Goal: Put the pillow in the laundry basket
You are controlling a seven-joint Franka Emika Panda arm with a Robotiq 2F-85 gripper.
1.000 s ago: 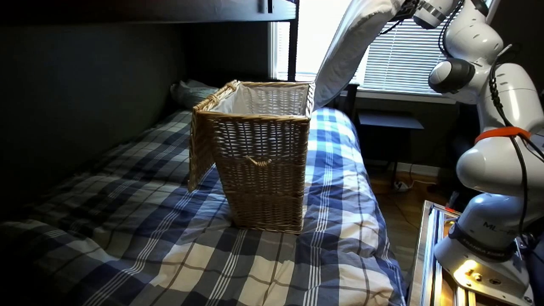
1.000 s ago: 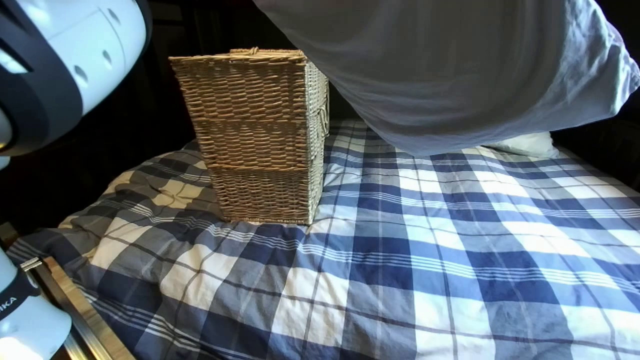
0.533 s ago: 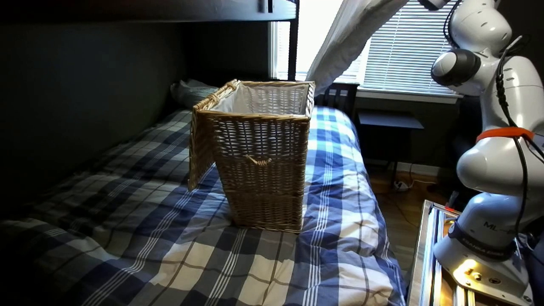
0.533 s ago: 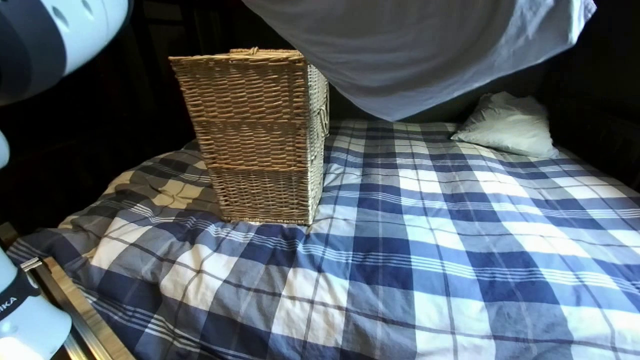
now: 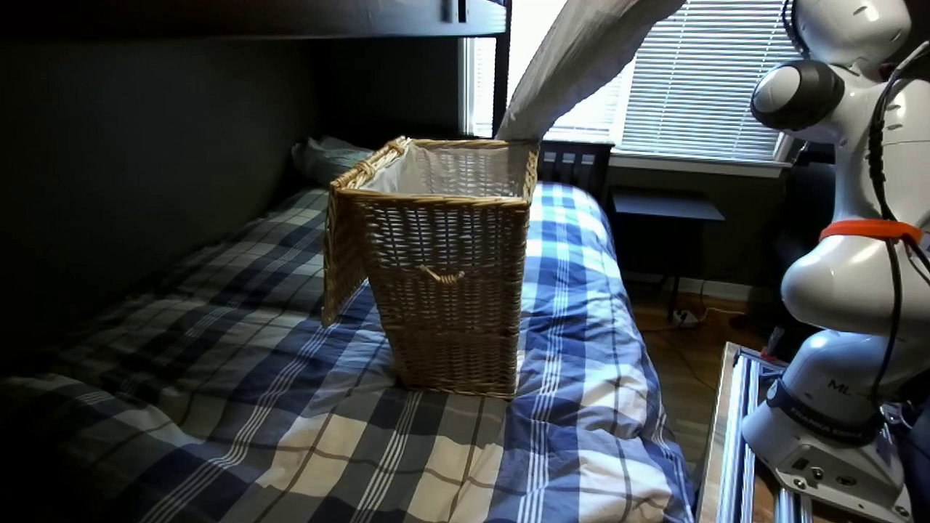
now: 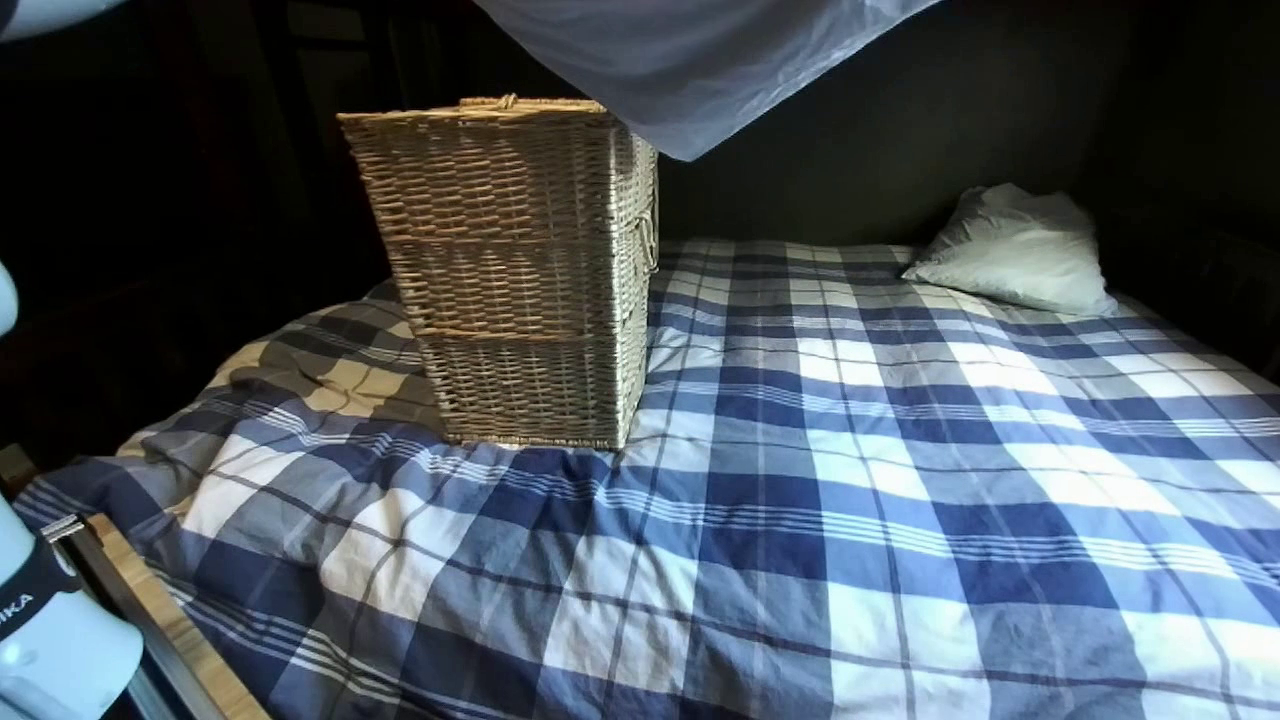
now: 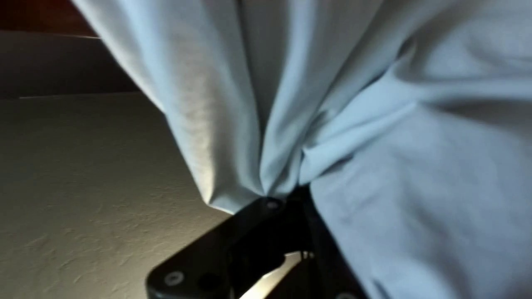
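Note:
The white pillow [image 5: 592,65] hangs high at the far side of the laundry basket [image 5: 450,305], with its lower corner near the level of the back rim. In an exterior view, the pillow [image 6: 700,60] hangs with its tip in front of the basket's [image 6: 520,280] upper right edge. I cannot tell whether any of it is over the opening. The basket stands upright on the bed, open, its cloth lining visible. In the wrist view, my gripper [image 7: 289,197] is shut on the gathered cloth of the pillow [image 7: 407,174]. The gripper is out of frame in both exterior views.
The basket's wicker lid [image 5: 343,250] hangs down its side. A plaid bedcover [image 6: 900,520] covers the bed. Another pale pillow [image 6: 1015,250] lies at the bed's far end. A dark upper bunk rail [image 5: 290,18] and post [image 5: 501,87] are overhead and behind.
The pillow has risen and swung leftward in both exterior views, its lower corner lifting from below the basket's rim to about rim height. The arm has moved up. The basket has not moved.

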